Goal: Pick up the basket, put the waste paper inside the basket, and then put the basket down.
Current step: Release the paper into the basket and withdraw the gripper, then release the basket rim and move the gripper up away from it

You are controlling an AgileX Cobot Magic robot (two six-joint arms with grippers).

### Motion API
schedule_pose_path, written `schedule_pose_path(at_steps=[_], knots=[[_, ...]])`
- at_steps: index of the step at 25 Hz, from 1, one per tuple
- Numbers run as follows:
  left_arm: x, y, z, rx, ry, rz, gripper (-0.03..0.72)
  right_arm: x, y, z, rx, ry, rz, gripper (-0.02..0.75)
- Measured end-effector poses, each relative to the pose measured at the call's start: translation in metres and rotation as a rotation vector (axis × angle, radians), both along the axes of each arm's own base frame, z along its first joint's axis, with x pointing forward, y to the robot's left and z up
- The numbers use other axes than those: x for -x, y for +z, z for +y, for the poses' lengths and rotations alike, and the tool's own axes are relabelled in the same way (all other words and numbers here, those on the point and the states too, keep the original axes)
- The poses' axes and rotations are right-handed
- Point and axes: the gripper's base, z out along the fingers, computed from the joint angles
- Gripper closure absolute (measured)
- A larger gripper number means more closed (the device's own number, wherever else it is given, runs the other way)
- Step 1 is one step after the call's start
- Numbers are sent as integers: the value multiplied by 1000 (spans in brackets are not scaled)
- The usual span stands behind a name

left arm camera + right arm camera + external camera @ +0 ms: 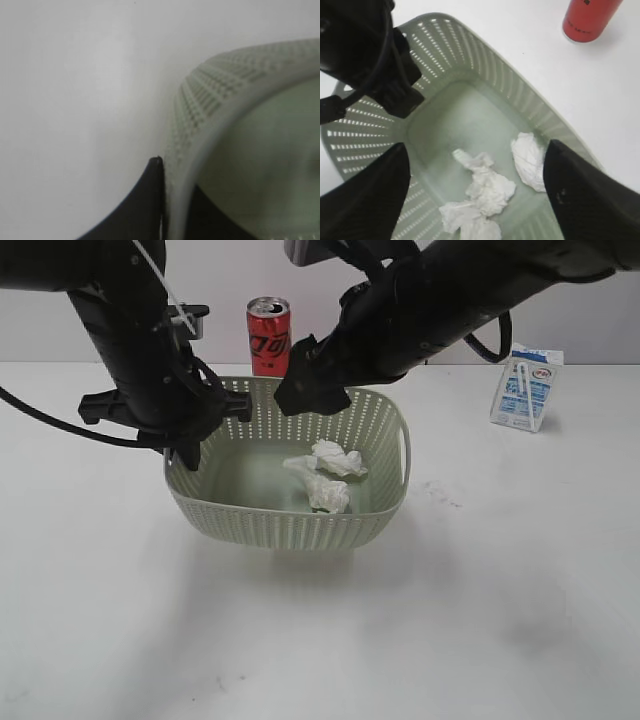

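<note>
The basket (pixel 290 510) is being shown at the centre of the exterior view, and a soft shadow is being cast on the white table (pixel 320 640) just beneath its near wall, so it is being held slightly off the surface or tilted; which of the two cannot be told. The left gripper (pixel 190 445) is being kept closed on the basket's left rim at the left of that frame. In the left wrist view, the slotted wall (pixel 200 115) is being pinched between two dark fingers (pixel 142 200) at the bottom edge, one outside the wall and one inside.

The waste paper (pixel 325 475) is being seen on the basket floor, right of centre. In the right wrist view it is being shown as a larger crumpled cluster (pixel 480 200) at the lower middle and a separate wad (pixel 529 160) just to its right, near the wall.

The right gripper (pixel 310 385) is being held above the basket's far rim, at the upper middle of the exterior view. Its two dark fingers (pixel 365 200) are being shown spread wide at the lower corners of the right wrist view, with nothing between them but the basket interior below.

A red can (pixel 268 335) is being seen upright behind the basket, and a blue-and-white carton (pixel 525 388) is standing well apart at the upper right.
</note>
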Motion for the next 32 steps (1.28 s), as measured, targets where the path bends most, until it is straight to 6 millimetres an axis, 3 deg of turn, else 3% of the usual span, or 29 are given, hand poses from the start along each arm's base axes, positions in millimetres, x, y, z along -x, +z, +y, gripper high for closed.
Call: schedule_pose_path(at_steps=[3,9,14,18,22,25,28,32], knots=[[0,0,0,-3,0,5,705,-12,14,-23,16,-84,10,104],[1,0,-1,10,6,10,705,-39,27,-123,132,-333,144,133],[2,0,-3,32,17,22,705,-27,31,-187,236,-435,331,205],[1,1,-5,58,28,20,705,-8,45,-207,294,-475,383,223],[-2,2,-7,82,35,-11,705,30,74,-210,251,-523,318,228],[-5,1,-9,97,40,-29,705,75,94,-214,206,-561,251,228],[-11,-7,-13,103,46,-16,704,120,95,-218,182,-573,206,228],[-20,-28,-24,115,69,69,701,177,81,-223,142,-587,111,228]])
